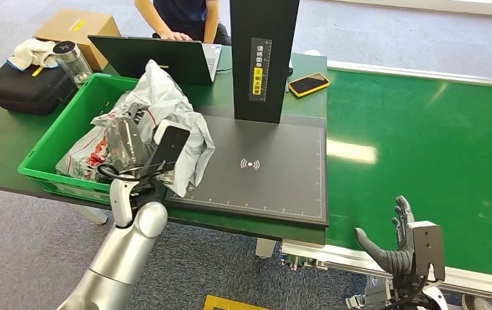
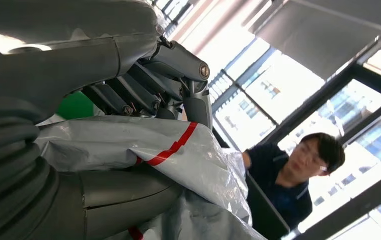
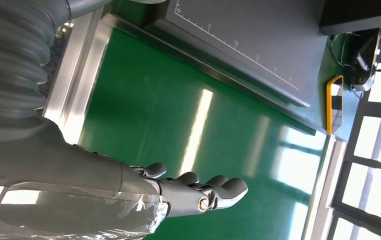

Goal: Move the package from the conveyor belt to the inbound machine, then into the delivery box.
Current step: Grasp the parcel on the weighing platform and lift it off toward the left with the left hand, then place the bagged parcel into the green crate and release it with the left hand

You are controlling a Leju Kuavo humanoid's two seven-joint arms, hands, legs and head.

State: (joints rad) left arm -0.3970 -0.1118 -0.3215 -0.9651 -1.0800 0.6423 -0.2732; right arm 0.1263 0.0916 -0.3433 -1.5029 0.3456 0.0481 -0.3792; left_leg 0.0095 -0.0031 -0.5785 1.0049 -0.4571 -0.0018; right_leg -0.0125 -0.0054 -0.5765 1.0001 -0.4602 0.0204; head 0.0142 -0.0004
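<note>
A crumpled grey plastic package [image 1: 166,110] with red tape hangs between the green delivery box [image 1: 56,135] and the black inbound machine plate [image 1: 263,168], its lower end over the plate's left edge. My left hand [image 1: 130,145] grips it from below. In the left wrist view the fingers [image 2: 143,85] and thumb clamp the grey package [image 2: 178,155]. My right hand [image 1: 395,248] is open, fingers spread, low at the near edge of the green conveyor belt [image 1: 424,142]; it holds nothing and hovers over the belt [image 3: 178,100] as an open hand [image 3: 198,192].
The box holds other bagged parcels [image 1: 85,158]. The machine's black post [image 1: 263,58] rises behind the plate. A phone in a yellow case [image 1: 308,84], a laptop [image 1: 159,58] and a seated person [image 1: 179,16] lie beyond. A black bag [image 1: 24,87] sits far left.
</note>
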